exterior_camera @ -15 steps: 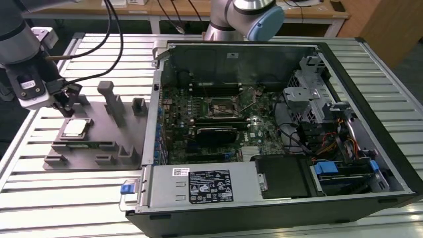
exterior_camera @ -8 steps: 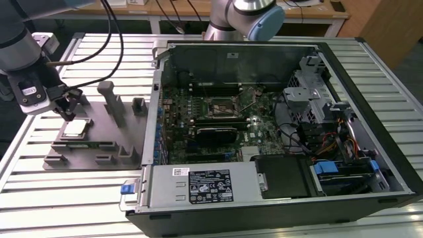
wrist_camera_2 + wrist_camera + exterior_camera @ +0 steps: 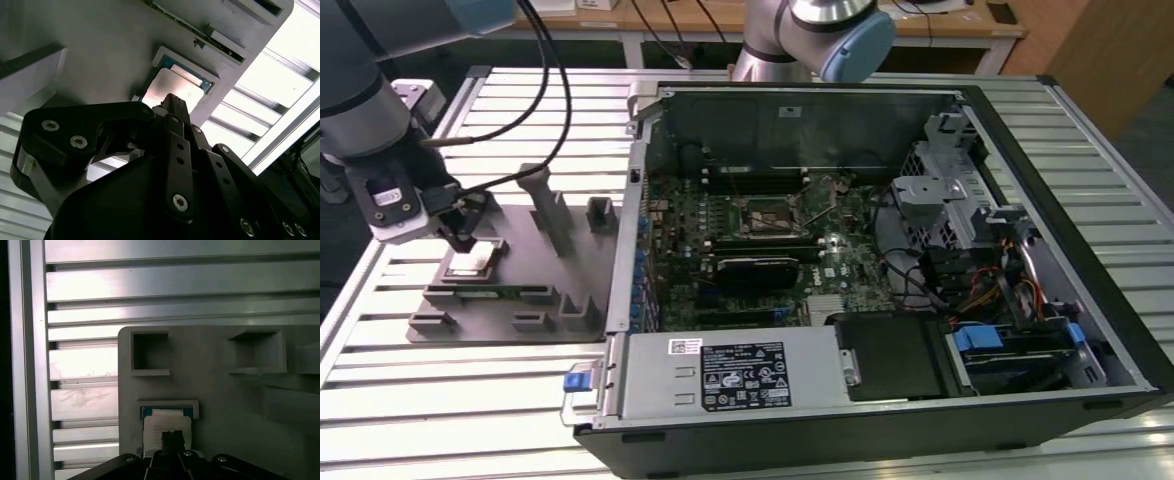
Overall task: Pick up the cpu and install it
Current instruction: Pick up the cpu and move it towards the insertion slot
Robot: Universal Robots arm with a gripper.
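- As the frames stand, the cpu point(image 3: 470, 262) lies flat in a shallow square recess of the grey fixture point(image 3: 580, 270), near the fixture edge farthest from the computer case point(image 3: 1067, 330); it is not installed.
- The gripper point(image 3: 460, 240) hangs directly over the cpu. Its jaws look clenched together on nothing, with no gap between the tips in both wrist views.
- Key relation: the cpu sits straight beneath the tips and is wider than they are. I cannot tell whether they touch its plate.
- The chip is near-square, so I report no long axis.
- The second wrist view shows the gripper point(image 3: 170, 99) crossing the cpu point(image 3: 182, 82) and its recess rim.
- The first wrist view sets the gripper point(image 3: 173, 436) over the cpu point(image 3: 156, 427).
- The exterior view adds the motherboard socket point(image 3: 771, 215), well apart from the fixture.
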